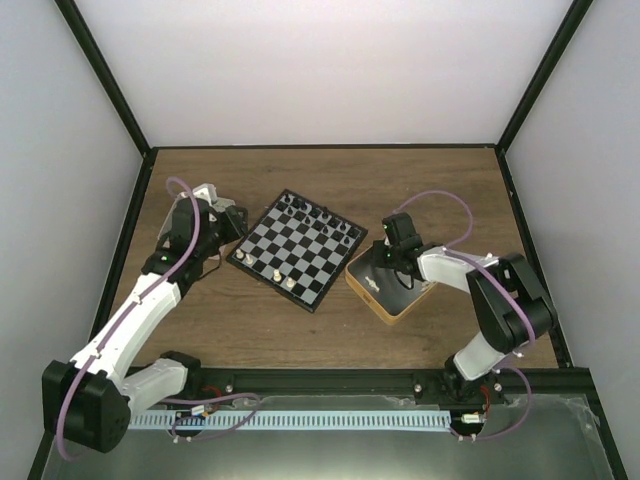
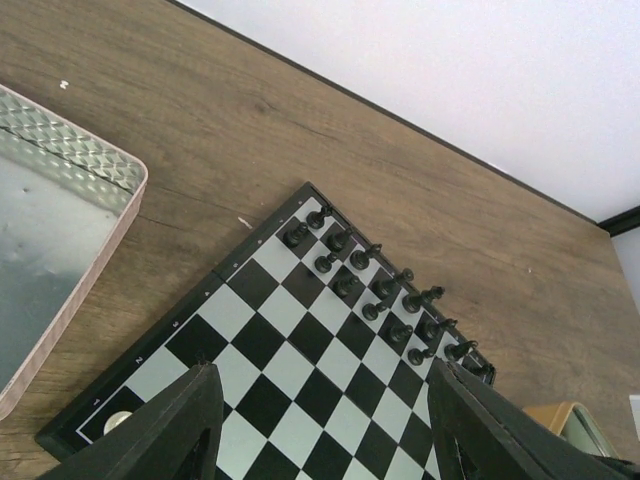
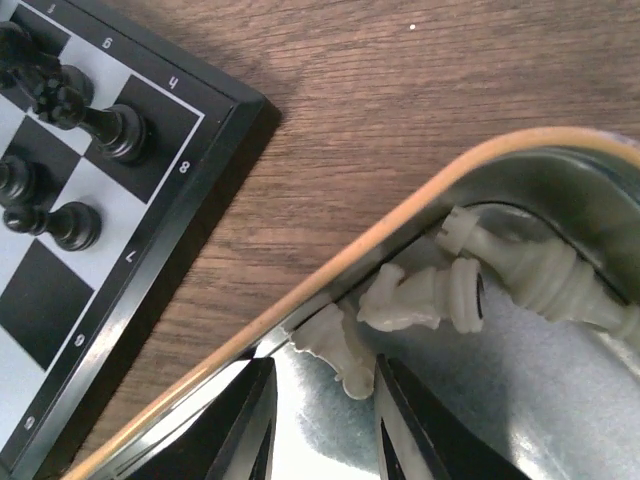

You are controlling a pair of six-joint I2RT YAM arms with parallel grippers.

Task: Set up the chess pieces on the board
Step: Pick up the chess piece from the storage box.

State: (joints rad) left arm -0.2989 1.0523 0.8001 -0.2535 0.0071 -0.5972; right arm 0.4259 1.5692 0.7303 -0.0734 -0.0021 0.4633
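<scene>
Board [image 1: 296, 248] at table centre, a few cream pieces [image 1: 278, 272] along its 7 o'clock edge. Left gripper [image 2: 322, 378] hovers beside the board, jaws apart, empty. Right gripper [image 3: 325, 378], inside the tin [image 3: 400, 225] at the board's 3 o'clock, straddles one piece [image 3: 335, 345]; whether it is clamped cannot be told.

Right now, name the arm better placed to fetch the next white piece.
Right. The right pincer sits down in the tin, fingers flanking a lying cream piece. The left pincer hangs open beside the board, holding nothing.
</scene>
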